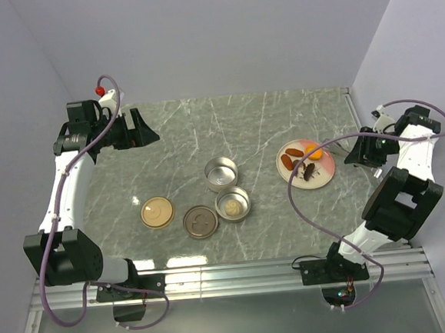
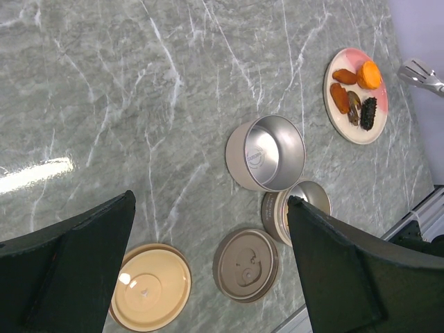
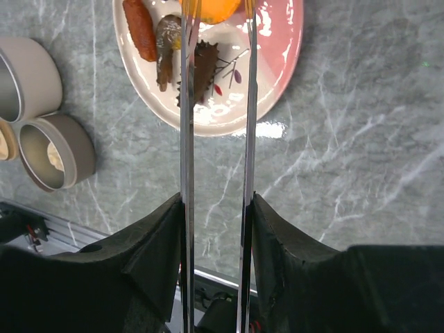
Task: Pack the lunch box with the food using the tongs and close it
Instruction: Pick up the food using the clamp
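The food lies on a pink plate [image 1: 320, 176]: an orange chunk [image 3: 216, 8], a reddish sausage piece [image 3: 139, 28] and dark brown bits [image 3: 202, 69]. My right gripper [image 3: 217, 202] is part open around the thin silver tongs [image 3: 186, 139], whose two arms run up to either side of the orange chunk at the frame's top edge. The lunch box is two round metal tins: one empty [image 1: 221, 173], one [image 1: 232, 205] holding a pale piece. My left gripper [image 2: 211, 200] hangs open and empty high over the table's far left [image 1: 139, 131].
Two loose lids lie to the left of the tins, a tan one [image 1: 157, 212] and a brown one [image 1: 201, 221]. The grey marble table ends at a metal rail [image 1: 231, 272] on the near side. White walls stand behind and to both sides.
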